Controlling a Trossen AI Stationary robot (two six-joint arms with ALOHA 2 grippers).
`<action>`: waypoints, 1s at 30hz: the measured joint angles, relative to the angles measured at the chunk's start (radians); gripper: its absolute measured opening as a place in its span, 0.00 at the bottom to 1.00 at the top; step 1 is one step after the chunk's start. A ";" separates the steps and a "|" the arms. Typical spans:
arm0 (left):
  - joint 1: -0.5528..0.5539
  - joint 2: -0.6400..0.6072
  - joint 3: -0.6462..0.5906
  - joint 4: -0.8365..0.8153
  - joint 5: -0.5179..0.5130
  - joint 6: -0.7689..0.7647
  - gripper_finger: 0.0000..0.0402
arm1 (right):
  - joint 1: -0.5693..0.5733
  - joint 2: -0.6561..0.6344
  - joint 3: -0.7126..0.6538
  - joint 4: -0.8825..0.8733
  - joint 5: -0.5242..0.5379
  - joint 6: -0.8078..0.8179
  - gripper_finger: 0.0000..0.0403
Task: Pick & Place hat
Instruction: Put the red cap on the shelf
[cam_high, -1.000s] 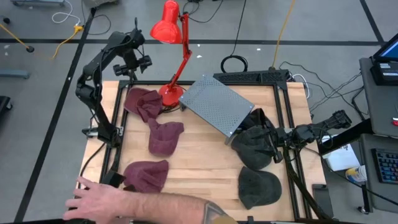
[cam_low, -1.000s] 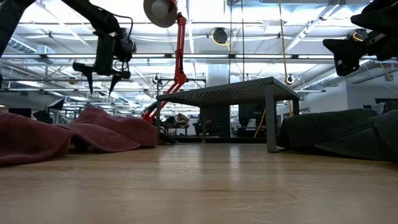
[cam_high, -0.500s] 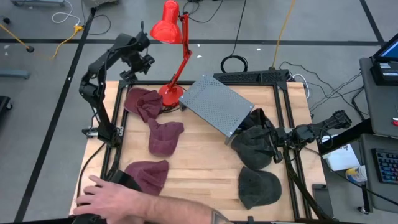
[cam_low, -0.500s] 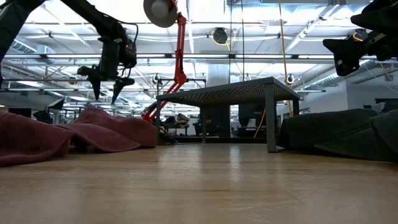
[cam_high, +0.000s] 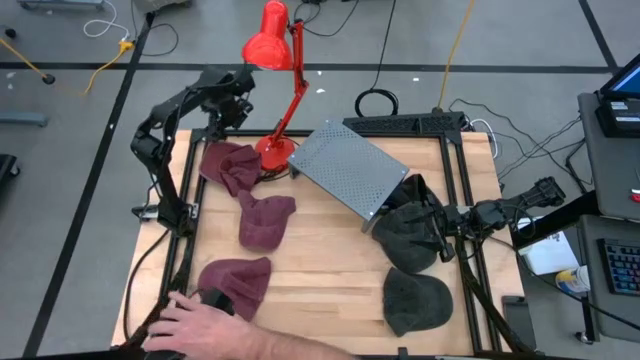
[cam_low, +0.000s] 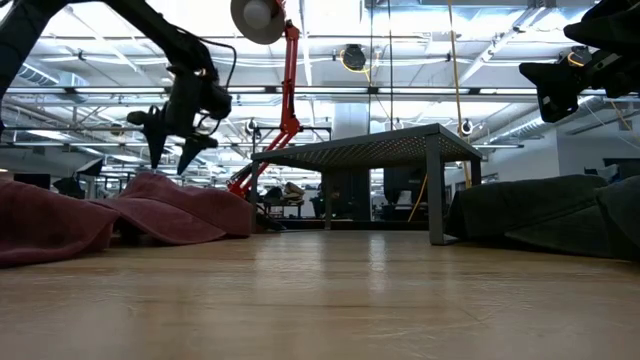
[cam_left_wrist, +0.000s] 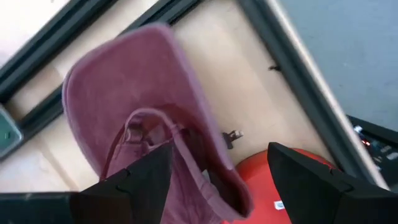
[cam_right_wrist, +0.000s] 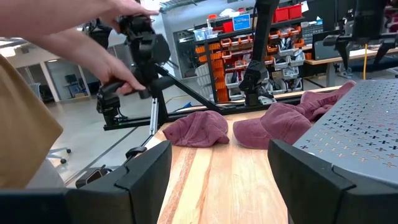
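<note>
Wooden table (cam_high: 330, 275) is covered with three maroon hats and three dark hats (cam_high: 415, 265). Perforated metal stand (cam_high: 350, 170) is set at the middle rear, red lamp (cam_high: 278, 60) beside it. Rear maroon hat (cam_high: 228, 165) is seen under the left gripper (cam_high: 232, 100), which is held above the table's rear left corner, fingers spread, nothing grasped. Right gripper (cam_high: 445, 225) is parked at the right edge by the grey hats, jaws apart, empty. A person's hand (cam_high: 195, 322) is seen at the front left corner.
</note>
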 joint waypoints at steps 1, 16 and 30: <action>-0.008 0.000 -0.016 0.014 -0.001 -0.011 0.67 | 0.000 0.000 0.000 0.000 0.000 0.000 0.65; -0.040 0.000 -0.231 0.228 -0.063 -0.036 0.67 | 0.000 0.000 0.000 0.000 0.000 0.000 0.64; -0.031 0.000 -0.253 0.231 -0.023 0.004 0.37 | 0.000 0.000 0.000 0.000 0.000 0.000 0.64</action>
